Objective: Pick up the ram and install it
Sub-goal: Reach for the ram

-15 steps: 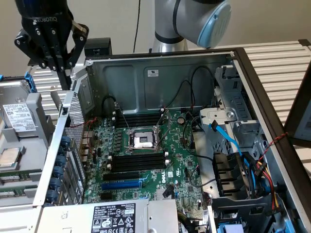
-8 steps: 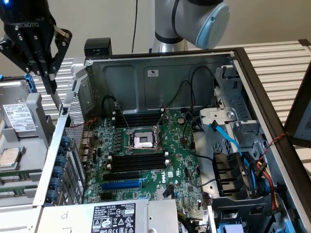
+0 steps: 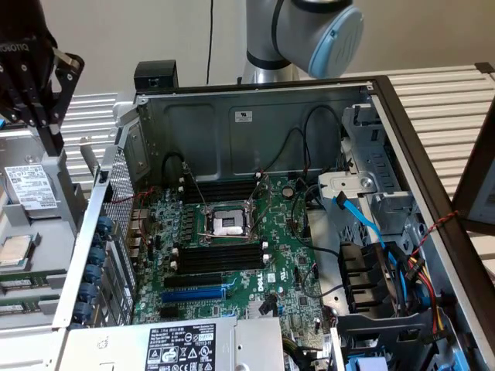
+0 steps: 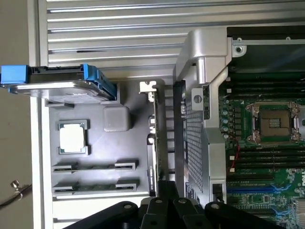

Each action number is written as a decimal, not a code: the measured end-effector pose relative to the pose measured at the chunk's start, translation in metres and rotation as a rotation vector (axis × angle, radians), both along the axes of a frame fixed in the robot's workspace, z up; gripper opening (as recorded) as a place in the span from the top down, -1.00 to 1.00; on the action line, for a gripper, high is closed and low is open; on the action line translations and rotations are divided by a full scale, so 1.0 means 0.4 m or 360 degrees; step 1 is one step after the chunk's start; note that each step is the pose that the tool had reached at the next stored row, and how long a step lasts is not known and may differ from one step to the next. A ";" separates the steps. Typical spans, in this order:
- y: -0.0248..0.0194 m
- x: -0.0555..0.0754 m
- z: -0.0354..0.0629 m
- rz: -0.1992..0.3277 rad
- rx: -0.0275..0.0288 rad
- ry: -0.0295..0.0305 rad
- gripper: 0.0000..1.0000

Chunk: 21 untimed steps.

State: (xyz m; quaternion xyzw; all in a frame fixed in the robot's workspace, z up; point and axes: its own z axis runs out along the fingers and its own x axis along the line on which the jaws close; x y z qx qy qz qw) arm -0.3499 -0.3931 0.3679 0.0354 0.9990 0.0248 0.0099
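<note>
Table [image 3: 456,100]: pale ribbed top, carrying an open computer case [image 3: 255,108] and a grey parts tray [image 3: 46,232] at the exterior view's left.

Exterior view, items:
- Motherboard [image 3: 294,267], flat in the case, with empty black memory slots [image 3: 220,255] beside the bare processor socket [image 3: 230,224].
- Tray holds a labelled hard drive [image 3: 29,185], a loose processor [image 3: 17,249], the ram [image 3: 22,283] and a twin stick [image 3: 19,308] just beside it.
- My end effector [image 3: 52,143]: clenched, nothing in it, hanging above the tray close to the case wall, well apart from the ram.

Wrist view, items:
- End effector [image 4: 167,200], fingers together over the case's perforated side wall [image 4: 193,143].
- Ram [image 4: 95,167], seated in end cradles just beside the processor [image 4: 72,138]; the twin stick [image 4: 95,185] is parallel to it.
- Hard drive [image 4: 57,85] with blue side rails, and the motherboard [image 4: 267,157] beyond the wall.

Handling note, my judgement:
- Ram is light, thin and stiff, but fragile. Its chips and edge contacts should not take any pinch or scrape.
- Its faces are likely smooth, so a slack grip could let it slip or twist.
- Best hold is at mid-length, across the two flat faces near the upper edge. That keeps it level and leaves both ends free.
</note>
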 end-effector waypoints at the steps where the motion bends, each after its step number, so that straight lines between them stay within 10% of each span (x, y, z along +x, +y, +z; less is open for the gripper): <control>1: 0.001 -0.012 -0.001 0.0000 0.00000 -0.00001 0.79; 21: 0.005 -0.231 -0.014 0.0000 0.00008 0.00111 0.79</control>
